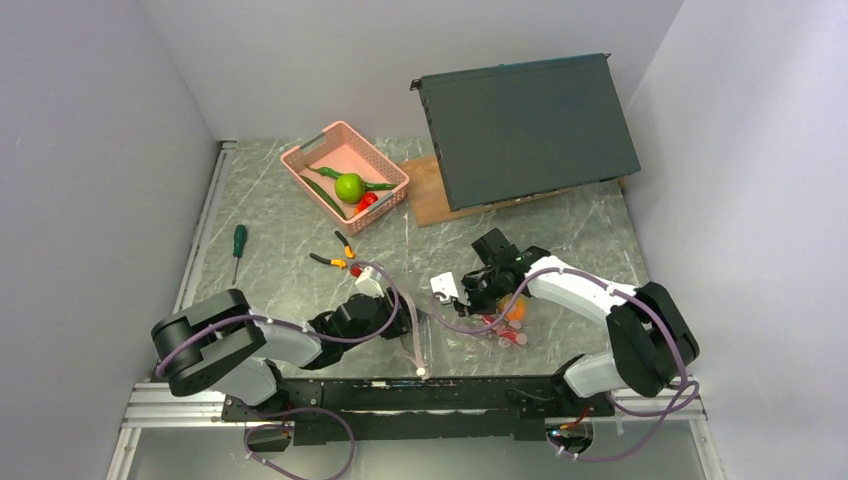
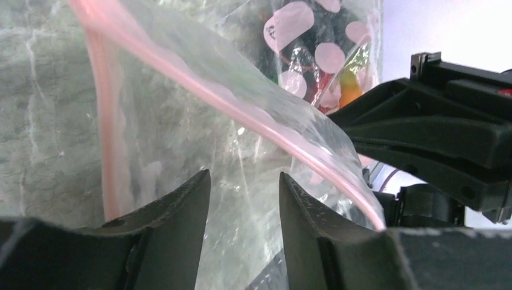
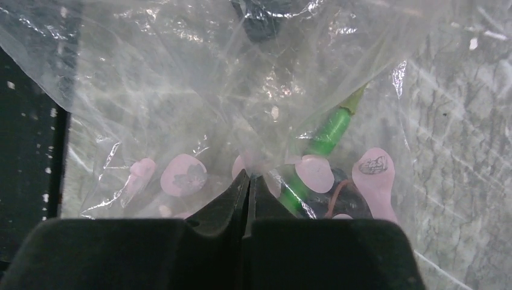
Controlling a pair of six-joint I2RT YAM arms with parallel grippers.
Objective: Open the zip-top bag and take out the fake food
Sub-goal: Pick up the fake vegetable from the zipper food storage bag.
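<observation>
Pinching bag (image 3: 181, 90) film tight with right gripper (image 3: 247, 179), lower centre; holding left gripper (image 2: 244, 176) parted astride film. Tiny prints on pink spots (image 3: 374, 170): unreadable.

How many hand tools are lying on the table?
2: green-handled screwdriver far left on the table; orange-handled pliers just nearer than the pink basket. Others may be hidden.

Right end effector (image 3: 249, 178): 6 o'clock, jaws pinched tight on film.
Zip-top bag (image 3: 181, 90): clear, pink-spotted.
Fake food (image 3: 329, 133): green piece inside.
Surface (image 3: 459, 121): grey, 3 o'clock.
</observation>
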